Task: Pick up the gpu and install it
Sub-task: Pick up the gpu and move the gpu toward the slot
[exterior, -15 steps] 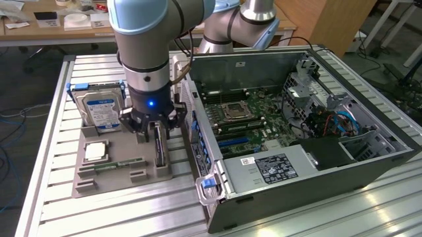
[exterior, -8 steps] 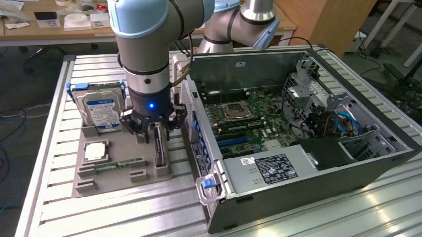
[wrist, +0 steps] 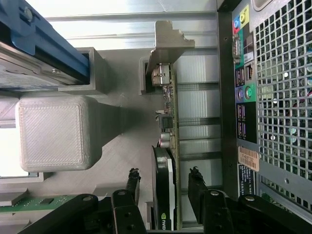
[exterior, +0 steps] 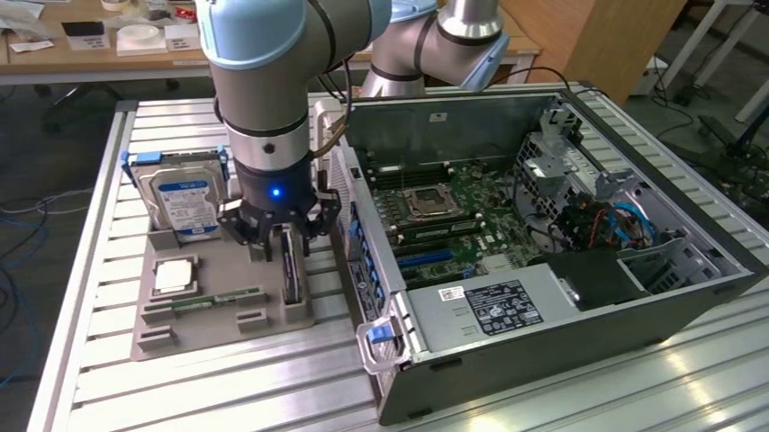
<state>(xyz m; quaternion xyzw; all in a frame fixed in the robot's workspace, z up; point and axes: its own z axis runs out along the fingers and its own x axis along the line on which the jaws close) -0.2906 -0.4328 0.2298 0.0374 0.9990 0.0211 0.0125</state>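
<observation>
As gpu (exterior: 291, 268) stands edgewise, long axis along case (exterior: 577, 335), spread hand (exterior: 288, 239) astride

End effector (wrist: 164, 171) spread, gpu (wrist: 165, 200) btwn

**Exterior view.** Illumination is diffuse, even and overhead, and shadows are soft. Glare streaks the aluminium table (exterior: 673, 378) at 5 o'clock. The interior of the computer case (exterior: 481, 117) is dimmer than its surroundings. A blue indicator light (exterior: 277, 191) glows on the arm's wrist, near centre.

**Wrist view.** Bare slats of the aluminium table (wrist: 122, 12) are overexposed to near white. The grey printed block (wrist: 53, 131) casts a soft shadow across the tray (wrist: 122, 161). The gpu's cooler reads as black with a white strip.
</observation>
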